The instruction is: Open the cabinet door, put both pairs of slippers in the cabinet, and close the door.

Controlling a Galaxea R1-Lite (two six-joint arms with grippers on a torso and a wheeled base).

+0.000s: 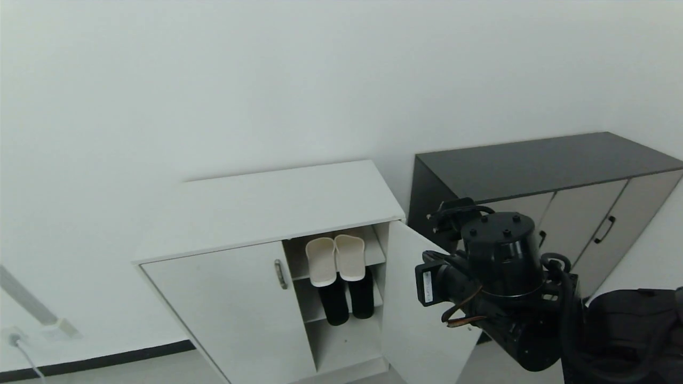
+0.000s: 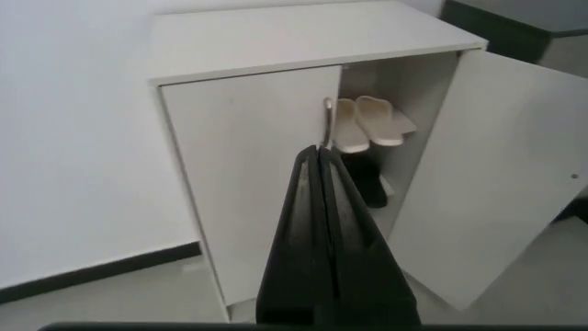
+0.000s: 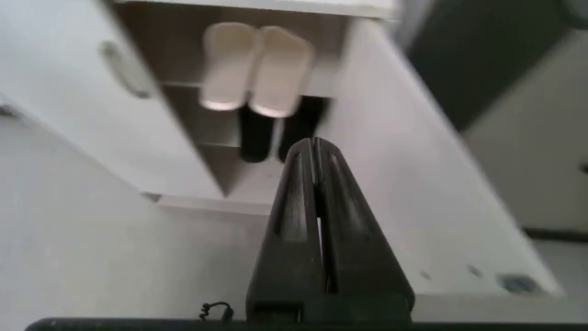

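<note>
**Shoe cabinet, right door open, both pairs shelved**

Item 1. A white cabinet (image 1: 267, 208) was recorded against a pale wall (image 1: 267, 80). Its left door (image 1: 229, 309) was found shut, with a metal handle (image 1: 280, 273) at its inner edge. Its right door (image 1: 421, 320) was found swung wide open toward the robot, so that the shelves of the right compartment were exposed.

Item 2. A pair of white slippers (image 1: 336, 258) was noted side by side on the upper shelf, the near ends overhanging the shelf's front edge.

Item 3. A pair of black slippers (image 1: 346, 301) was noted on the shelf directly below, likewise side by side and overhanging the edge, just under the white pair.

Item 4. The left gripper (image 2: 319, 152) was seen held in front of the cabinet, in line with the handle, apart from it. Its fingers were pressed together, and nothing was held.

Item 5. The right gripper (image 3: 314, 145) was seen before the open compartment, near the inner face of the right door. Its fingers were likewise closed on nothing.

Item 6. A dark cabinet (image 1: 533, 160) with grey doors was noted just beside the white one, on its right. A wall socket (image 1: 13, 337) with a cable and a black skirting strip (image 1: 106, 360) were noted low on the wall to the left.
</note>
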